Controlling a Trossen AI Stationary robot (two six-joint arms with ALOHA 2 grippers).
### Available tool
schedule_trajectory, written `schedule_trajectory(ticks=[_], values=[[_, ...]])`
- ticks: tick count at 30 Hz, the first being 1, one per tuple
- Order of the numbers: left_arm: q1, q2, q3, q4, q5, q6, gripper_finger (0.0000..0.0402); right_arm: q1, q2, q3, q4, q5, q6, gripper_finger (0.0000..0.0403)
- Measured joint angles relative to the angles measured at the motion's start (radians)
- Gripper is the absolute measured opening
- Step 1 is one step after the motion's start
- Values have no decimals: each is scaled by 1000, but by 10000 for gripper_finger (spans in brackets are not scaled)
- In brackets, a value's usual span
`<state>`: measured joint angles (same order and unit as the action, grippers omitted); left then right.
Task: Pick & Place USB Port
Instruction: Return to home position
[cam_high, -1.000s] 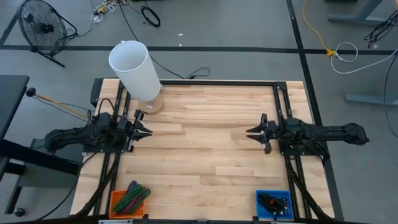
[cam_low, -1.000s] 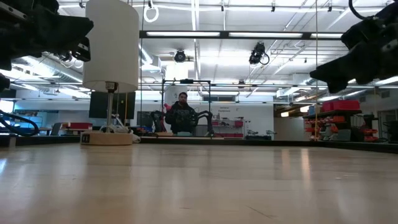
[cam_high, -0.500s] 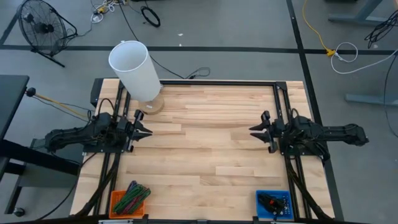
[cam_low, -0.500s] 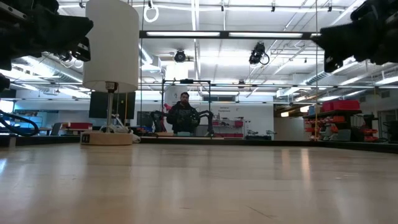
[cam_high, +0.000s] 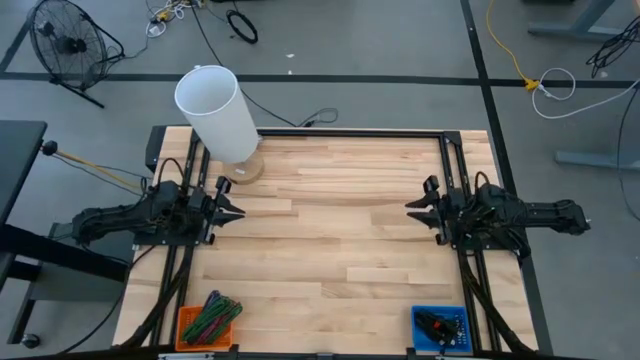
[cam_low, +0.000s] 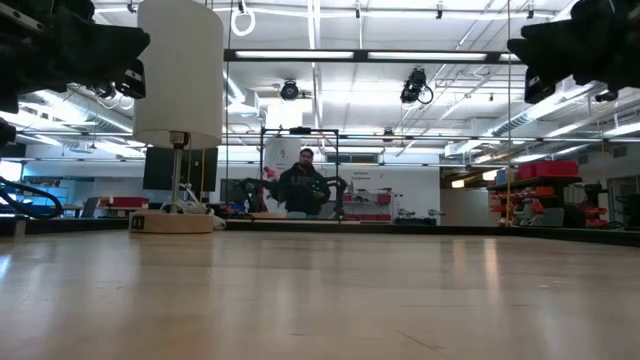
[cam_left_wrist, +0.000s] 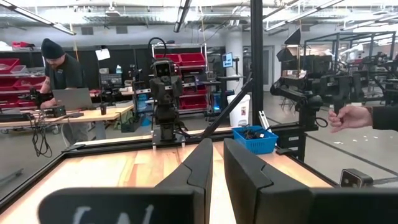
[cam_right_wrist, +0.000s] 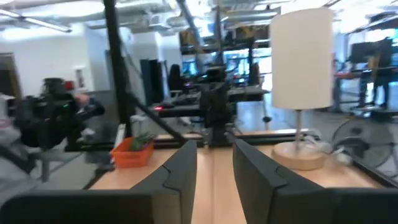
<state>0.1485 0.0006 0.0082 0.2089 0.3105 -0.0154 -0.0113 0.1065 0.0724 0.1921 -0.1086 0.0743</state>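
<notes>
A blue bin (cam_high: 440, 327) holding dark USB parts sits at the table's near right corner; it also shows in the left wrist view as the blue bin (cam_left_wrist: 255, 138). My left gripper (cam_high: 240, 211) hovers over the table's left side, near the lamp base, with its fingers (cam_left_wrist: 205, 162) almost together and nothing between them. My right gripper (cam_high: 410, 209) hovers over the right side, well away from the bin. Its fingers (cam_right_wrist: 183, 165) stand apart with only bare table between them. The two grippers point at each other across the table.
A lamp with a tall white shade (cam_high: 215, 108) stands on a round wooden base (cam_high: 246, 166) at the far left, close to my left gripper. An orange bin (cam_high: 208, 322) of coloured cables sits at the near left corner. Bare wood (cam_high: 330, 230) lies between the arms. A person stands in the room beyond the table.
My right gripper has risen and drawn back a little toward the table's right edge. My left arm has stayed still.
</notes>
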Motion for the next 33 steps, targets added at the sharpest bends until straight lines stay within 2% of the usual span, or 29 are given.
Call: schedule_trajectory(ticks=[2, 5, 7, 11, 15, 18, 30, 33], values=[[-4, 0, 0, 0, 0, 0, 46, 0, -1, -10, 8, 35, 0, 104], [-21, 0, 0, 0, 0, 0, 46, 0, -3, -22, -16, 155, -5, 104], [-36, 0, 0, 0, 0, 0, 46, -1, -12, -21, -23, 183, -40, 104], [-48, 0, 0, 1, 0, 0, 46, 0, -18, -21, -74, 169, -98, 104], [-48, 1, 0, 1, 0, 0, 46, 0, -12, -21, -146, 169, 83, 104], [-48, 5, 0, 0, 0, 0, 46, 0, -12, -21, -159, 170, 150, 104], [-53, 0, 0, 1, 0, 0, 46, 0, -12, -21, -158, 172, 150, 104], [-65, 0, 0, 1, 1, -61, 46, 0, -12, -21, -158, 172, 150, 104]])
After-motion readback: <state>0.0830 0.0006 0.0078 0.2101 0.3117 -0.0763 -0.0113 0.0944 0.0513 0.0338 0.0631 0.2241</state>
